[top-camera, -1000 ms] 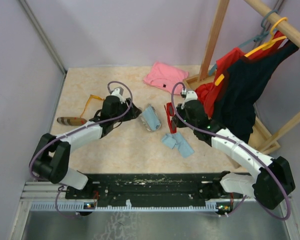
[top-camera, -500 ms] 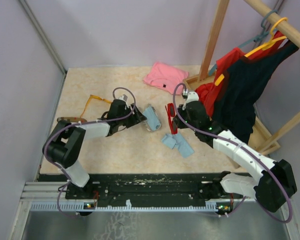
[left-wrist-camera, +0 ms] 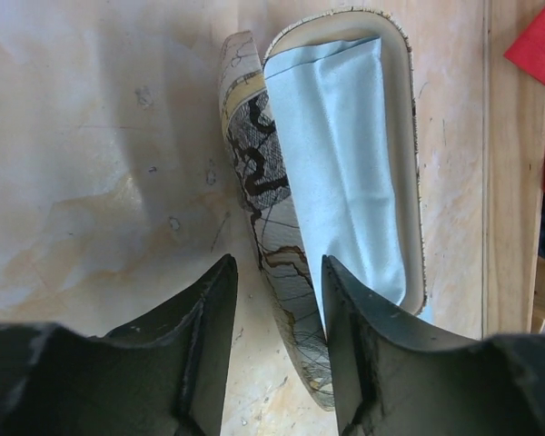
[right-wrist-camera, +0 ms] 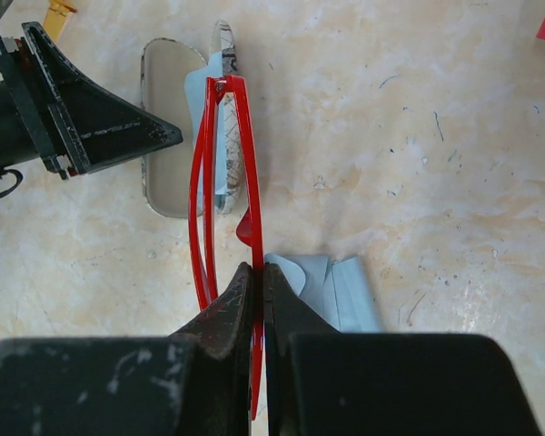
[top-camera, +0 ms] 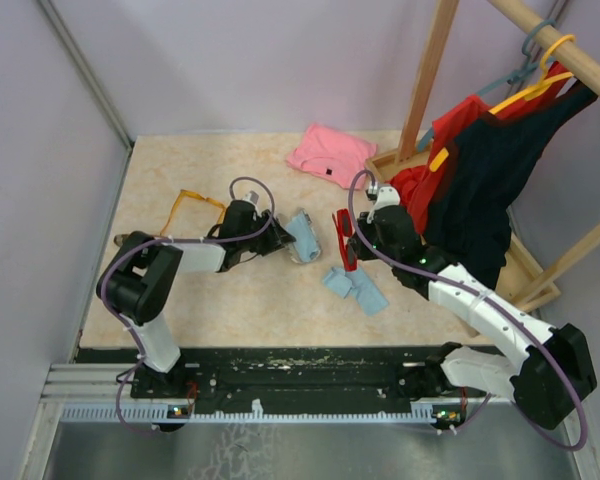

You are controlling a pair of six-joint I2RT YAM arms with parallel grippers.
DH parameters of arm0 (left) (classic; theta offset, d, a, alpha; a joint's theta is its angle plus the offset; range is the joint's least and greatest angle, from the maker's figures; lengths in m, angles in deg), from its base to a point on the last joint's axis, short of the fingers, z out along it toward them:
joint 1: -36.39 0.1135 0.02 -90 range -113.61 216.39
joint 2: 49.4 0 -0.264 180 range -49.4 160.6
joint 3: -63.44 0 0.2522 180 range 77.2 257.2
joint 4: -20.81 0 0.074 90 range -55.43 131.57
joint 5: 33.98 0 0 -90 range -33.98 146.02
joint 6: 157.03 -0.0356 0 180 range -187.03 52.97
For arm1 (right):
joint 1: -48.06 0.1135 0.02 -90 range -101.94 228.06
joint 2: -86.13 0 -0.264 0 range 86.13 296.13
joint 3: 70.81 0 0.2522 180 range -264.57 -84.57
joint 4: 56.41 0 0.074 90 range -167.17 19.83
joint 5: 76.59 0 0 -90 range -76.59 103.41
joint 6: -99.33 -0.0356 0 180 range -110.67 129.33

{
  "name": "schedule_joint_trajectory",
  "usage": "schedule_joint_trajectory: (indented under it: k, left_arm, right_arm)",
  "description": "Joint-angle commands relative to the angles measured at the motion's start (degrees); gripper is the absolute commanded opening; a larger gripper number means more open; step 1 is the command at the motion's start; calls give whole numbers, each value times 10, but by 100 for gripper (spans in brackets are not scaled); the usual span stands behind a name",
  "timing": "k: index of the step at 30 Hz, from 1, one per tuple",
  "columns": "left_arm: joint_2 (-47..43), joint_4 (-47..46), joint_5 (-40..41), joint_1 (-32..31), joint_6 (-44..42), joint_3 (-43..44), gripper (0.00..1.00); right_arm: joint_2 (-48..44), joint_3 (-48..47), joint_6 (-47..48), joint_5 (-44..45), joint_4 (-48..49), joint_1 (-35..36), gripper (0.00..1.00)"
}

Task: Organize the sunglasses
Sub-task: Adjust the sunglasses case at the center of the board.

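Observation:
The red sunglasses [right-wrist-camera: 222, 163] hang folded above the table with my right gripper [right-wrist-camera: 259, 272] shut on their frame; from above they [top-camera: 340, 242] are just right of the case. The grey-patterned case [left-wrist-camera: 282, 272] lies open with a light blue cloth [left-wrist-camera: 341, 154] inside. My left gripper [left-wrist-camera: 277, 263] is open and straddles the case's patterned half: the right finger touches it, the left finger stands apart. In the top view that gripper [top-camera: 278, 232] is at the case's [top-camera: 302, 237] left side. The orange-amber sunglasses [top-camera: 195, 205] lie on the table behind the left arm.
A brown case [top-camera: 128, 240] lies at the far left, partly hidden by the arm. A second light blue cloth [top-camera: 356, 287] lies below the red pair. A pink garment [top-camera: 330, 150] is at the back; a wooden rack with hanging clothes [top-camera: 480, 170] fills the right.
The left arm has folded lower and its gripper has slid right onto the patterned case, its jaws widening, then narrowing. The right gripper has kept hold of the red sunglasses, barely moving.

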Motion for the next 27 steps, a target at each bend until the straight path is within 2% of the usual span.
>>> schedule_joint_trajectory:
  k: [1, 12, 20, 27]
  left_arm:
    - [2, -17, -2, 0, -12, 16, 45]
    - [-40, 16, 19, 0, -52, 14, 29]
    - [-92, 67, 48, 0, -91, 7, 27]
    - [-161, 150, 115, 0, -130, -11, 27]
  right_arm:
    - [-20, -1, -6, 10, 19, -6, 0]
    - [-18, -1, -8, 9, 23, -6, 0]
    - [-16, 2, -9, 2, 29, -6, 0]
    - [-11, 7, -16, -37, 59, -6, 0]
